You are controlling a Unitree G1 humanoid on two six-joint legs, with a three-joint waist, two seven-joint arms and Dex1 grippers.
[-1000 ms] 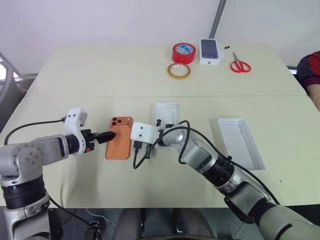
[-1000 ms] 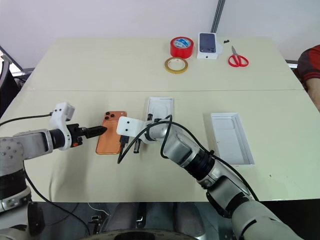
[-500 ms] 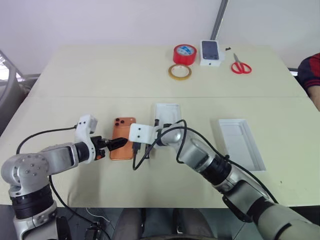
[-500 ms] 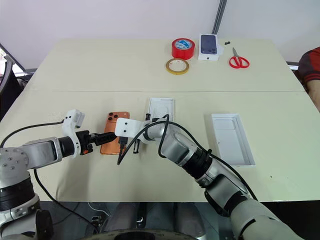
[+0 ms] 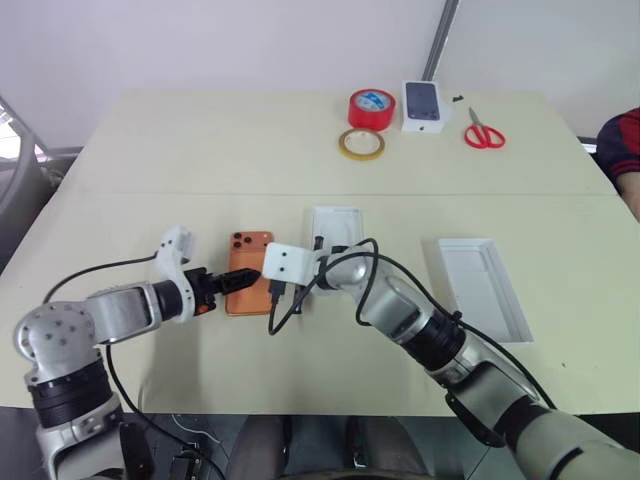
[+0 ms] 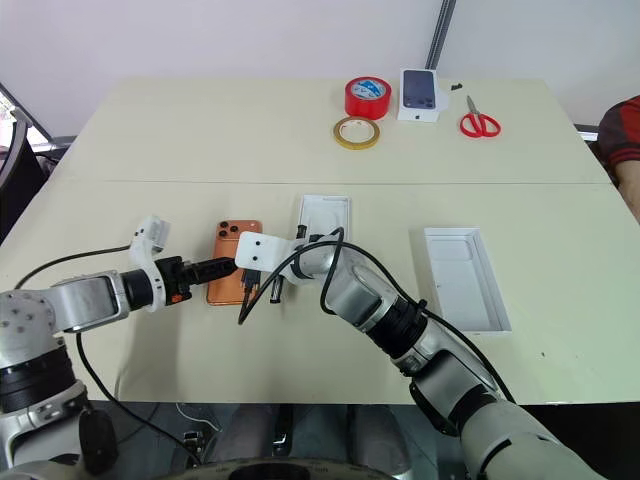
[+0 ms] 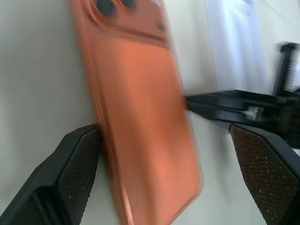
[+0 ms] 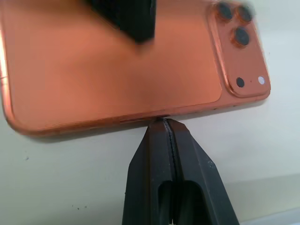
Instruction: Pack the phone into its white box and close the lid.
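The copper-orange phone [image 5: 250,290] lies back up on the table [image 5: 200,150], its three lenses [image 8: 236,23] at the far end. My left gripper [image 5: 243,279] reaches in from the left, open wide and straddling the phone; one finger [image 7: 70,173] sits at a long edge, the other [image 7: 262,168] stands clear of the opposite edge. My right gripper [image 8: 161,124] is shut, empty, with its tip against the phone's right long edge. The lid [image 5: 482,286], a plain white shell, lies open side up to the right. The white box is partly hidden.
The white box [image 5: 336,222] lies just behind my right gripper. At the table's far side are a red tape roll [image 5: 371,108], a yellow tape ring [image 5: 359,144], a small white carton [image 5: 422,105] and red scissors [image 5: 484,133]. A person's sleeve [image 5: 622,150] shows at the right edge.
My left gripper has moved right and rolled, from the phone's left edge to straddling the phone. The right gripper has stayed at the phone's right edge.
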